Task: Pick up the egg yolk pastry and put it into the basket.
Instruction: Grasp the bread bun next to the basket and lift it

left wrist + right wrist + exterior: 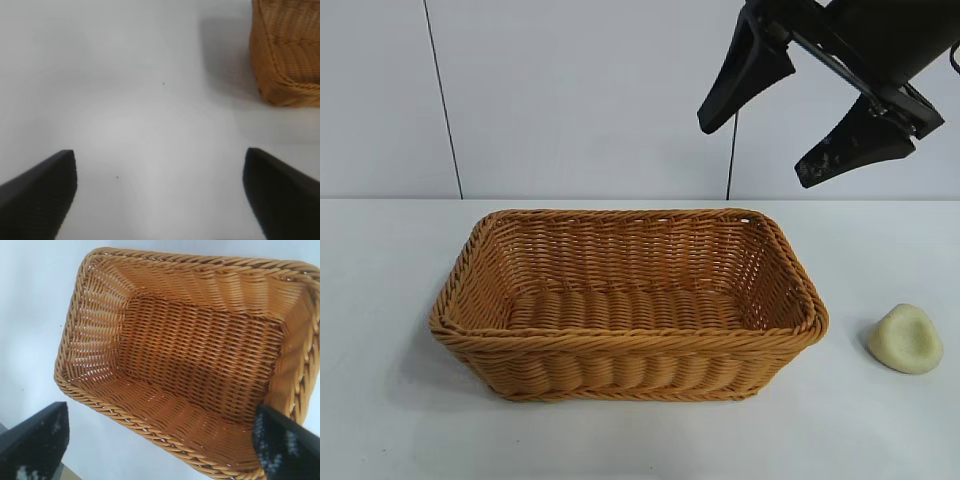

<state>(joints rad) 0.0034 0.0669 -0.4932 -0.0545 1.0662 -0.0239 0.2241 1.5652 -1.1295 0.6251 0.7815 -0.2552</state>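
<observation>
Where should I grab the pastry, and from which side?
Probably from straight above, closing across its rounded sides. The pastry sits low on the table, dent facing the front right, clear of the basket, so both flanks look reachable.

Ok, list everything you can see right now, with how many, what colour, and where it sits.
basket: one, golden-brown wicker, middle of the table, nothing inside.
egg yolk pastry: one, pale yellow-cream, on the table to the right of the basket, apart from it.
table: one, white, under both.
wall: pale panels behind the table.
right gripper: one, black, open, raised above the basket's far right corner, holding nothing.
left gripper: one, black, open over bare table beside the basket, seen only by its wrist camera.
</observation>
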